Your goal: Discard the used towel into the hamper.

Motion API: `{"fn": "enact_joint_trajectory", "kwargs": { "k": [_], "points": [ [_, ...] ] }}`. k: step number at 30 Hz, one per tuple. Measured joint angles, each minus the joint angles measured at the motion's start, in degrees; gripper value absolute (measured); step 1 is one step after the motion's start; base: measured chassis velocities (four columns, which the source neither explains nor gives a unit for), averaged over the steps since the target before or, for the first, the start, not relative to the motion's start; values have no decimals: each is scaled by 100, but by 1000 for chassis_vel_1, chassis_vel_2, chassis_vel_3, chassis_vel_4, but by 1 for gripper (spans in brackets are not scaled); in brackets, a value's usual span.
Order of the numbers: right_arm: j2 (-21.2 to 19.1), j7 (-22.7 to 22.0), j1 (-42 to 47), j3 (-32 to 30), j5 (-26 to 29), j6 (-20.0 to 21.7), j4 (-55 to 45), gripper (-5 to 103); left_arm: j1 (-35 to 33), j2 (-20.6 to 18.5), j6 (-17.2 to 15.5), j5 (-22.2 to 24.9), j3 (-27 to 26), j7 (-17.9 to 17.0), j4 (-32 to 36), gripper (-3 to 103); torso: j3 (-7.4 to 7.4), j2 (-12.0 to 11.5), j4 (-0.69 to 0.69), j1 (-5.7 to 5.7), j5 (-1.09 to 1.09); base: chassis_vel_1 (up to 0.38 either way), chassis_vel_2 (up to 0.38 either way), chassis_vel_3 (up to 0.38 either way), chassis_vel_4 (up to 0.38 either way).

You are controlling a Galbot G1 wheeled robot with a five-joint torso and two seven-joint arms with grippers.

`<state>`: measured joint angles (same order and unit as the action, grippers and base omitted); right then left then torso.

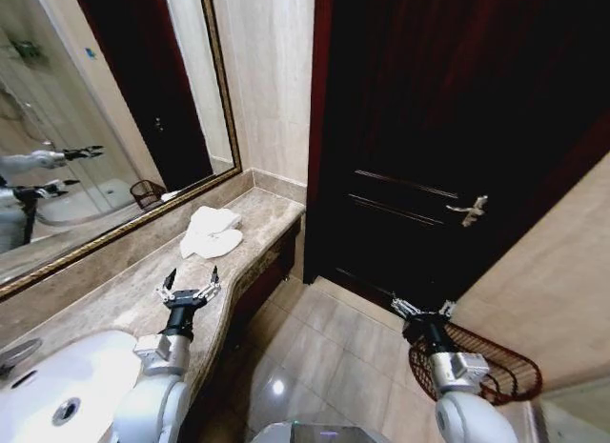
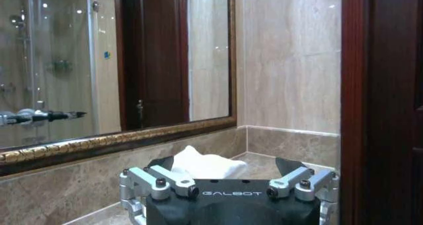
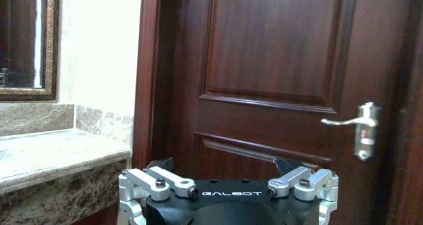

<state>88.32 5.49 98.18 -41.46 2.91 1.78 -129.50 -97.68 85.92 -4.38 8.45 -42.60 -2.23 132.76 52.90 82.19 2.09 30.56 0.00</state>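
Towel (image 1: 211, 231) lies on the counter (image 1: 133, 295) ahead of the left gripper (image 1: 190, 279), fingers spread wide. Right gripper (image 1: 420, 308), also wide, hovers beside the hamper (image 1: 488, 369).

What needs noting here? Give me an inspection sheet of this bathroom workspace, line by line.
Surface: marble counter along the mirror wall.
Job's things: white towel crumpled on the counter's far end; hamper on the floor at the right wall.
Clutter: nothing seen.
Grippers: left gripper above the counter, short of the towel, jaws open; right gripper above the floor beside the hamper, jaws open.
Cables: nothing seen.
Surroundings: sink, mirror, closed door.
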Motion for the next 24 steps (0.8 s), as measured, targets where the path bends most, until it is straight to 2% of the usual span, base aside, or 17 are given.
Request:
{"fn": "enact_joint_trajectory", "kwargs": {
  "k": [8, 10, 11, 13, 15, 16, 20, 21, 22, 23, 24],
  "points": [
    [15, 13, -15, 15, -26, 37, -15, 100, 49, -88, -42, 29, -21, -70, -46, 100, 0, 0, 0, 0, 0, -70, 93, 104, -74],
    [18, 96, -24, 14, -32, 44, -9, 100, 202, -233, -291, 94, -8, -171, -84, 100, 0, 0, 0, 0, 0, -71, 64, 62, -69],
    [18, 96, -24, 14, -32, 44, -9, 100, 202, -233, -291, 94, -8, -171, -84, 100, 0, 0, 0, 0, 0, -71, 64, 63, -76],
    [3, 416, -20, -39, 13, -101, 48, 100, 469, -478, -584, 206, 13, -260, -172, 100, 0, 0, -1, 0, -1, -72, 75, 73, -71],
    [-11, 488, -13, -44, 17, -123, 66, 100, 793, -753, -884, 430, 35, -363, -271, 100, 1, -1, 0, 2, 0, -46, 70, 59, -66],
    [-11, 488, -13, -44, 17, -123, 66, 100, 793, -753, -884, 430, 35, -363, -271, 100, 1, -1, 0, 2, 0, -39, 58, 34, -64],
    [-91, 469, -23, -7, 16, -35, 104, 100, 1240, -1178, -1492, 1195, 51, -760, -404, 100, 1, -1, 1, 2, 0, -10, 7, 12, -16],
    [-91, 469, -23, -7, 16, -35, 104, 100, 1240, -1178, -1492, 1195, 51, -760, -404, 100, 1, -1, 1, 2, 0, 0, 0, 0, 0],
    [-106, 447, -22, -8, 12, -9, 125, 100, 1457, -1369, -1753, 1501, 72, -981, -529, 100, 0, 0, 1, 0, 0, 0, 0, 0, 0],
    [-106, 447, -22, -8, 12, -9, 125, 100, 1457, -1369, -1753, 1501, 72, -981, -529, 100, 0, 0, 1, 0, 0, 0, 0, 0, 0],
    [-107, 415, -15, -14, 10, 13, 138, 100, 1687, -1545, -1985, 1672, 112, -1110, -697, 100, 0, 0, 0, -1, -1, 0, 0, 0, 0]
  ]
}}
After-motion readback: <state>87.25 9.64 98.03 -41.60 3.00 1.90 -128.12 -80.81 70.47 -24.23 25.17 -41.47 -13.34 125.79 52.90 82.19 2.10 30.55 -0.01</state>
